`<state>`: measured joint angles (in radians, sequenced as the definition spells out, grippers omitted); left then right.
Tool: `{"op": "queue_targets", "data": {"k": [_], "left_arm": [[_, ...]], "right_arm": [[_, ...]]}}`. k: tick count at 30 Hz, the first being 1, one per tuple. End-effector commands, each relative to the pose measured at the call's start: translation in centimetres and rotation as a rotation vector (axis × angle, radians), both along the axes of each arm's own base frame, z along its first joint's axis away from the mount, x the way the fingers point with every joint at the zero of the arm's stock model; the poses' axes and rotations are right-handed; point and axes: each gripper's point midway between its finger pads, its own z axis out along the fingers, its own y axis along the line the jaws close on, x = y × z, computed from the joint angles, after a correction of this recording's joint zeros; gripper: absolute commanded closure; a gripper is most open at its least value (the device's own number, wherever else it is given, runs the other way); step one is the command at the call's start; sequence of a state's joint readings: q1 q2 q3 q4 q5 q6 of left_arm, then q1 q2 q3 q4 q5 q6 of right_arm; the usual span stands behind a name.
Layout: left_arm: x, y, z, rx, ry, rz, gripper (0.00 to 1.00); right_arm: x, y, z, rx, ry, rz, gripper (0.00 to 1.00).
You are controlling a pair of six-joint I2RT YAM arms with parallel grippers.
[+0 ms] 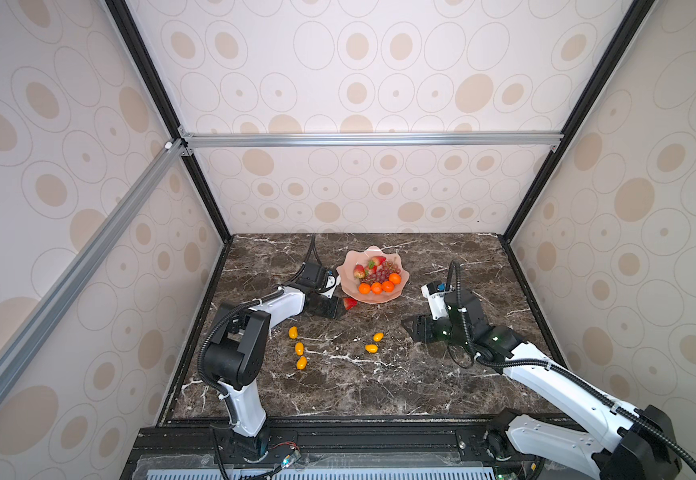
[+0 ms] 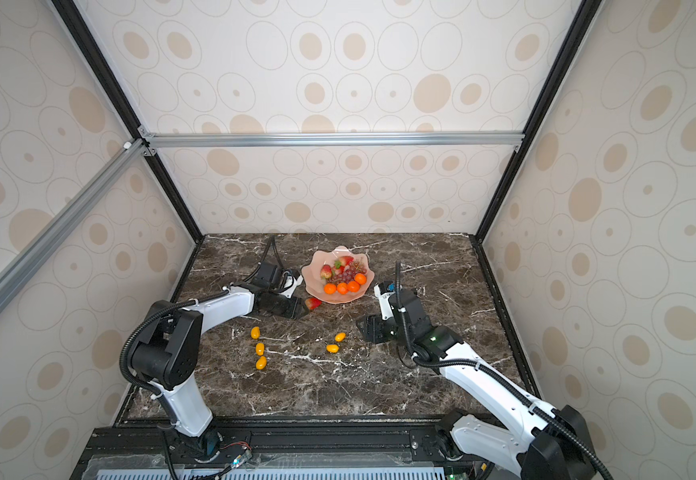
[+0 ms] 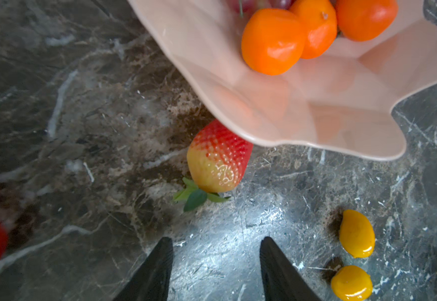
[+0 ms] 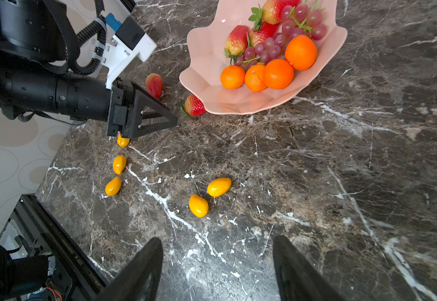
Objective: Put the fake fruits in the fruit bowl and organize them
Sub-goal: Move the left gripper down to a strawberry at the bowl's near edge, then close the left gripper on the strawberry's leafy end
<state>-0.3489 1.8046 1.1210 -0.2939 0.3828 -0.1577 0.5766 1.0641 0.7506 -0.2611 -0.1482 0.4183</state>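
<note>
At left of centre in both top views, the black left gripper point(image 1: 341, 309) hangs low over the dark brown marble tabletop point(image 1: 379, 386), jaws parted and empty. It points at a red plastic strawberry with a green cap point(image 1: 350, 302), which lies just ahead against the pale pink, glossy, scalloped fruit bowl point(image 1: 380, 300) at upper centre. The bowl holds three more strawberries point(image 1: 359, 271), a dark red grape bunch point(image 1: 383, 273) and four round orange tangerines point(image 1: 376, 287). Five small yellow-orange oval fruits point(image 1: 299, 348) lie loose at lower centre. At right, the black right gripper point(image 1: 408, 326) hovers with jaws wide, holding nothing.

The likely hazard is a finger catching the overhanging rim and shoving or tipping the bowl, or the slick fruit squirting free. The right wrist view shows a second strawberry point(image 4: 154, 84) behind the left gripper, not made out in the top views. Both wrist views show the first strawberry's tip tucked under the rim.
</note>
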Motion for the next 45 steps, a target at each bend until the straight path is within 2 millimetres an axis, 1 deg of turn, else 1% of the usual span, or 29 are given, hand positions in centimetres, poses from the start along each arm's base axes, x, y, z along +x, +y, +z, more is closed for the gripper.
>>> {"op": "queue_targets", "data": {"k": [1,2,4,7,9,13,18,20,24,26,31,35,36,37,38,43,45], "left_arm": [[0.7,0.3,0.0,0.059,-0.01,-0.044,0.42],[0.8,0.3,-0.2,0.062,-0.007,-0.053,0.42],[0.6,-0.5,-0.5,0.034,0.007,-0.103,0.39],[0.8,-1.3,-0.7,0.0,0.027,-0.155,0.39],[1.2,-1.2,-0.8,0.002,0.025,-0.155,0.39],[1.6,-1.0,-1.6,0.014,0.049,-0.151,0.44],[1.3,-1.0,-2.9,0.019,0.088,-0.151,0.45],[1.2,-1.0,-3.2,0.024,0.099,-0.156,0.47],[0.9,-1.4,-2.6,-0.009,0.092,-0.164,0.53],[0.8,-1.3,-2.9,-0.005,0.096,-0.162,0.58],[0.9,-1.1,-3.4,0.011,0.107,-0.152,0.66],[0.9,-1.1,-3.0,0.011,0.102,-0.153,0.72],[0.9,-1.1,-2.8,0.009,0.099,-0.15,0.74],[0.9,-1.2,-2.8,0.007,0.101,-0.147,0.79],[1.0,-0.8,-2.8,0.034,0.096,-0.138,0.81],[0.4,-0.6,-2.5,0.099,0.08,-0.142,0.84],[0.3,-0.3,-2.4,0.116,0.073,-0.132,0.87]], "right_arm": [[0.0,0.1,1.0,0.008,-0.011,0.008,0.3],[-0.1,0.1,1.0,0.008,-0.011,0.01,0.3],[-0.1,0.1,1.1,0.007,-0.014,0.014,0.3],[-0.3,0.0,1.6,0.001,-0.027,0.025,0.3],[-0.5,-0.1,2.1,0.008,-0.049,0.03,0.3],[-0.8,-0.6,3.2,0.018,-0.099,0.029,0.3],[-1.0,-0.9,3.1,0.004,-0.099,0.021,0.3],[-1.0,-0.8,2.8,0.007,-0.093,0.022,0.3],[-0.8,-0.7,2.4,0.009,-0.085,0.024,0.3],[-0.8,-0.5,2.3,0.008,-0.08,0.028,0.3],[-0.7,-0.5,2.4,0.001,-0.078,0.031,0.3],[-0.6,-0.7,2.3,0.005,-0.087,0.016,0.3],[-0.6,-0.7,2.3,0.004,-0.087,0.017,0.3],[-0.6,-0.7,2.3,0.002,-0.085,0.015,0.3],[-0.7,-0.8,2.2,0.001,-0.082,0.015,0.3],[-0.9,-1.3,2.1,-0.003,-0.088,-0.004,0.3],[-0.8,-1.4,1.8,-0.003,-0.092,-0.013,0.3]]}}
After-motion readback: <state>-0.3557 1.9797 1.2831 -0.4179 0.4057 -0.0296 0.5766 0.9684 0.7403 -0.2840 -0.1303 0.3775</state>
